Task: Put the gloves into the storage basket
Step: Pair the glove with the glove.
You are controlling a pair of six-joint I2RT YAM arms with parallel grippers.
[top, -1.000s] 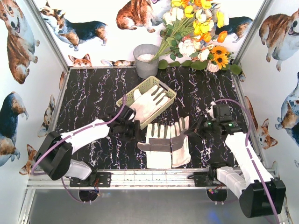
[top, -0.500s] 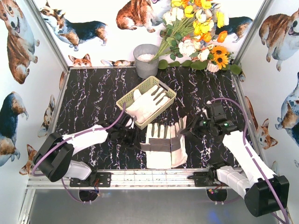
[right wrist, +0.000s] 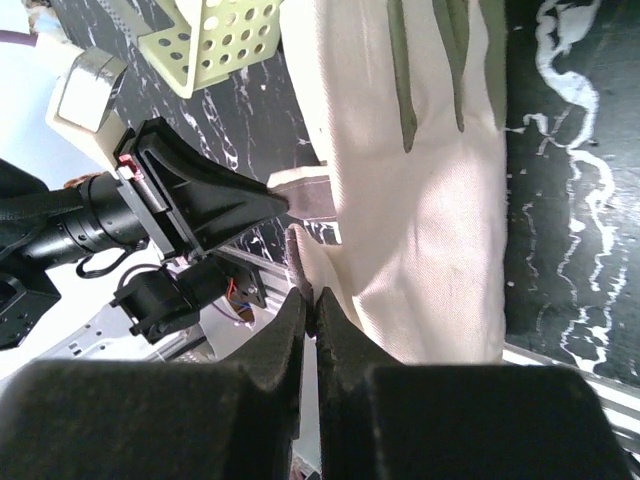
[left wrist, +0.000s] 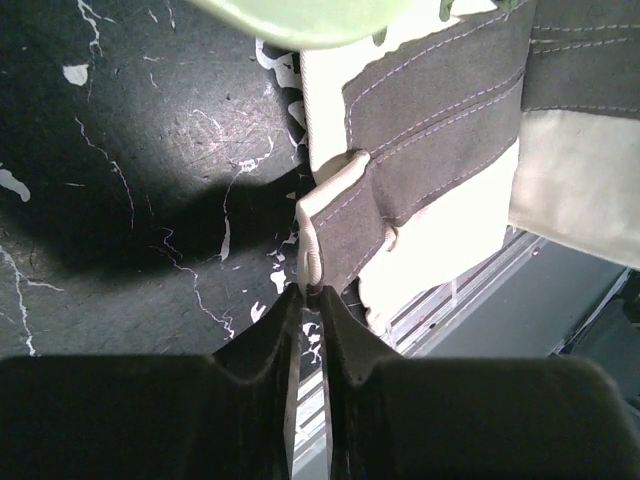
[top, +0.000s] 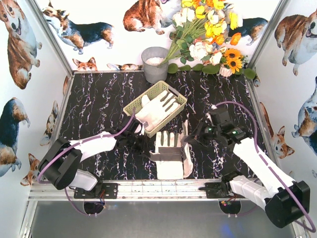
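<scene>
Now the left hand (left wrist: 310,300) is seen closed narrow, and a cream fold at the left edge of a grey-banded glove (left wrist: 430,130) is pinched between its fingertips. That glove is laid flat on the black marbled tabletop (top: 94,99), near the front rail, with its fingers pointed to the far side.

The right hand (right wrist: 306,305) is likewise shut tight, and the edge of a second glove (right wrist: 420,220) is gripped in it. The right side of this glove is raised off the tabletop and tipped toward the left, so that it is leaned over the right part of the grey-banded glove. The two hands are faced toward each other across the pair.

Just beyond both gloves, the storage basket (top: 143,94) is set at an angle near the middle of the tabletop. A third glove (top: 156,108) is laid inside it, its fingers spread toward the right corner. A grey bucket (top: 154,64) and a bunch of flowers (top: 208,34) are placed by the far wall.
</scene>
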